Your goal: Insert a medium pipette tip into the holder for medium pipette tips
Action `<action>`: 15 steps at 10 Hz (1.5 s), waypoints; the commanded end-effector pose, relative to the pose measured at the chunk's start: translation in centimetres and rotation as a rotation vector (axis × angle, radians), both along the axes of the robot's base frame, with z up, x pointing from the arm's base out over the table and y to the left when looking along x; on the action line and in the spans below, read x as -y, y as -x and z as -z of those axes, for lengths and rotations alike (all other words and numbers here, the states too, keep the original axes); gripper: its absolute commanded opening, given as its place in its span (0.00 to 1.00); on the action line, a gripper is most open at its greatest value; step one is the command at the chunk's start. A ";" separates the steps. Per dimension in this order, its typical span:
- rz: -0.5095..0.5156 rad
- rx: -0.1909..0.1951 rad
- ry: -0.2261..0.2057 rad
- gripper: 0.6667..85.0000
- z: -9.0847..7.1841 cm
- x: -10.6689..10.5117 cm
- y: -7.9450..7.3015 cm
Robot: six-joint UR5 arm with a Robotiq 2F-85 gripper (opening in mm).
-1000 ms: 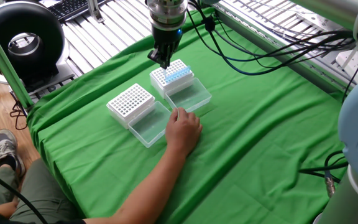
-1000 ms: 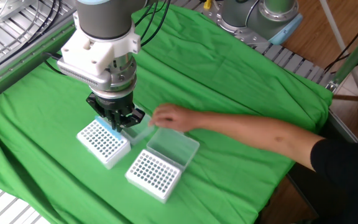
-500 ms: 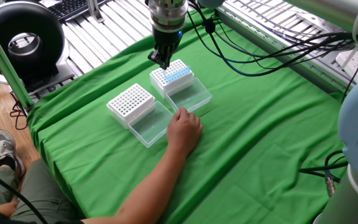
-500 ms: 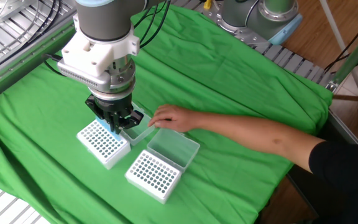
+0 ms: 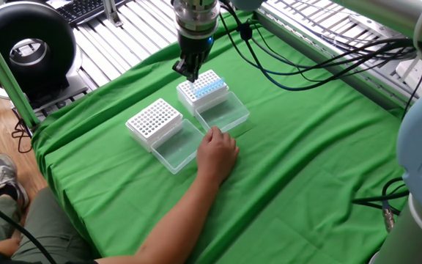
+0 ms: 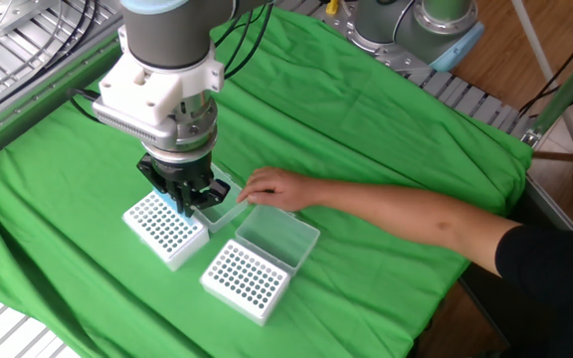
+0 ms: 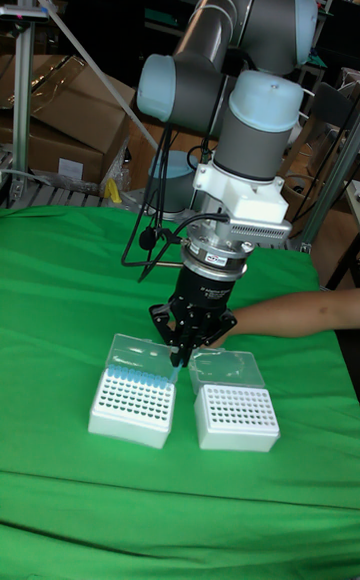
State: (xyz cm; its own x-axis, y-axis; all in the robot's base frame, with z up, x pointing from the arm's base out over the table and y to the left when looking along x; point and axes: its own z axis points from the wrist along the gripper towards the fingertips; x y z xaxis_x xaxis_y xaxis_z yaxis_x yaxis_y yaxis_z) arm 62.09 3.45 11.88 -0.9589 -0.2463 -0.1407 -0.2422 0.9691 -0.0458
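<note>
- Gripper (image 5: 190, 72) (image 6: 185, 202) (image 7: 184, 354): fingers drawn close together, pointing straight down. A pipette tip between them is too small to confirm, so I cannot tell whether it is clenched on something or merely nearly closed.
- Gripper position: just above the holder for medium pipette tips (image 5: 203, 91) (image 6: 164, 228) (image 7: 132, 406), over the edge that carries the row of blue tips (image 5: 211, 87) (image 7: 128, 373). Contact with the rack cannot be judged from any view.
- Arm (image 6: 165, 60) (image 7: 235, 70): wrist vertical, tool axis perpendicular to the table; in the tall fixed view the elbow and upper links rise toward 12 o'clock behind the gripper.
- Holder for medium pipette tips: white rack with hole grid, clear lid (image 5: 223, 111) (image 7: 137, 350) hinged open and lying flat on the green cloth (image 5: 306, 169) (image 6: 366, 149) (image 7: 60, 270).
- Second rack (image 5: 154, 120) (image 6: 246, 278) (image 7: 235, 415): same type, no tips seen, its clear lid (image 5: 175, 146) (image 6: 278, 233) (image 7: 226, 366) also open; in one fixed view it sits at roughly 8 o'clock from the first rack, near but apart.
- Person's hand (image 5: 216, 152) (image 6: 275, 188): rests palm down on the cloth, touching or just beside the two open lids; forearm (image 7: 290, 313) reaches in across the cloth.
</note>
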 end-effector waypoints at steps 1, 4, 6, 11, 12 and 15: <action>0.009 0.007 -0.015 0.00 0.0 -0.3 -0.2; 0.012 0.017 -0.017 0.00 0.4 -0.6 -0.2; 0.009 0.020 -0.014 0.00 0.6 -0.4 -0.1; -0.002 0.035 -0.020 0.00 1.1 -0.1 -0.2; -0.006 0.041 -0.022 0.00 1.5 0.0 -0.2; -0.051 0.033 -0.028 0.12 2.9 0.3 0.3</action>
